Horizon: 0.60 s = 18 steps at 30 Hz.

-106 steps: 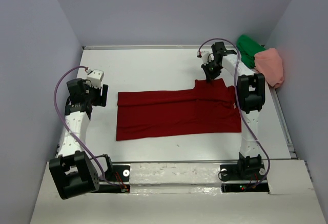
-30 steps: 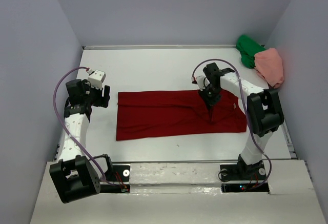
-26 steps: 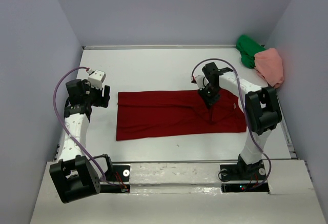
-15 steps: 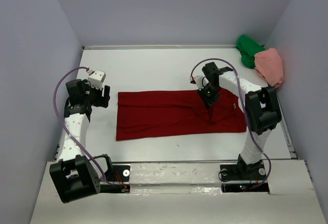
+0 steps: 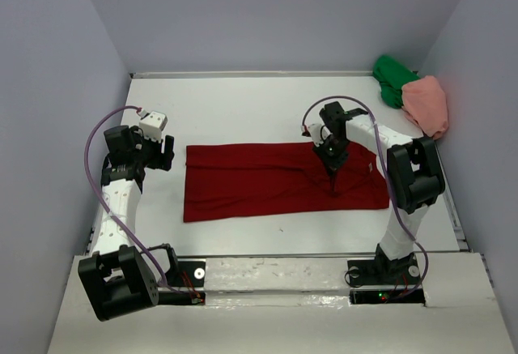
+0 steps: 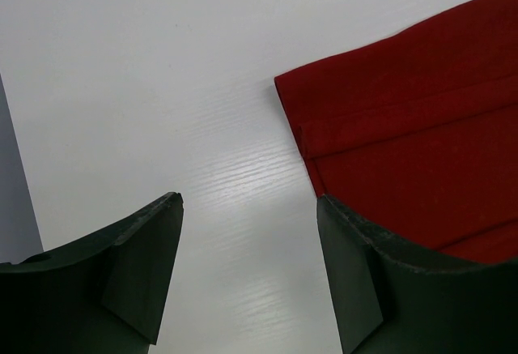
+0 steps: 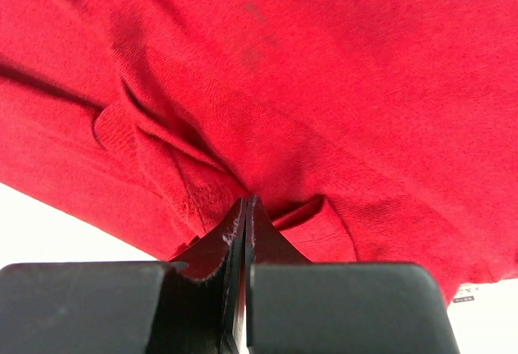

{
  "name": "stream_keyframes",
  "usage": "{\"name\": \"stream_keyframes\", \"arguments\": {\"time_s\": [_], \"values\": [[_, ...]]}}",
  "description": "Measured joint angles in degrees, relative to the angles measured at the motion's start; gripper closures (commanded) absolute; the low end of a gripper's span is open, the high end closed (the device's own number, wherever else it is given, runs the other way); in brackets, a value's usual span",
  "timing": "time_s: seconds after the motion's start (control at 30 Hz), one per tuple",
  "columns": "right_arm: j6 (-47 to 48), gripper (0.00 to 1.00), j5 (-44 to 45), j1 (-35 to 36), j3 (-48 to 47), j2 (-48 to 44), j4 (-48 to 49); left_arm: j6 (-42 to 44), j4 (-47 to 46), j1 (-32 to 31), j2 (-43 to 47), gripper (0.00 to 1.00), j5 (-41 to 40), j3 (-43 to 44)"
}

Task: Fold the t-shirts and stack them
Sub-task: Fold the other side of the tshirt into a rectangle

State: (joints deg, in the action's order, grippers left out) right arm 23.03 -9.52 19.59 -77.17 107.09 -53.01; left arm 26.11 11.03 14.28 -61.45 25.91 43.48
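Note:
The dark red t-shirt (image 5: pixel 267 182) lies flat as a long band across the middle of the table. My right gripper (image 5: pixel 333 182) points down onto its right part and is shut, with the cloth (image 7: pixel 324 70) puckered into small folds round its closed tips (image 7: pixel 247 200). My left gripper (image 5: pixel 162 153) hovers open just off the shirt's left end; in the left wrist view its fingers (image 6: pixel 247 204) frame bare table, with the shirt's corner (image 6: pixel 421 127) to the right. The green t-shirt (image 5: pixel 392 78) and the salmon pink t-shirt (image 5: pixel 427 103) lie bunched at the far right.
White table (image 5: pixel 243 103) with grey walls close on three sides. The two bunched shirts sit against the right wall in the back corner. A raised white strip (image 5: pixel 275 277) runs along the near edge by the arm bases.
The right arm came from the shirt's far edge down onto its right part, folding cloth inward. In the last second its jaws closed on the fabric. The left arm stayed put.

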Motion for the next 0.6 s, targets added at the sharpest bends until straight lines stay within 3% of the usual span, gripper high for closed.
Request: {"name": "stream_keyframes", "arguments": {"time_s": [0.3,0.6], "values": [[1.03,1.0,-5.44,1.36,1.62,-0.28,-4.44,0.0,-0.02,0.0,0.02,0.23,0.42,0.0],[1.49,1.0,-13.31,10.19,3.04,-2.43,-11.06,0.04,0.0,0.0,0.02,0.23,0.66,0.0]]}}
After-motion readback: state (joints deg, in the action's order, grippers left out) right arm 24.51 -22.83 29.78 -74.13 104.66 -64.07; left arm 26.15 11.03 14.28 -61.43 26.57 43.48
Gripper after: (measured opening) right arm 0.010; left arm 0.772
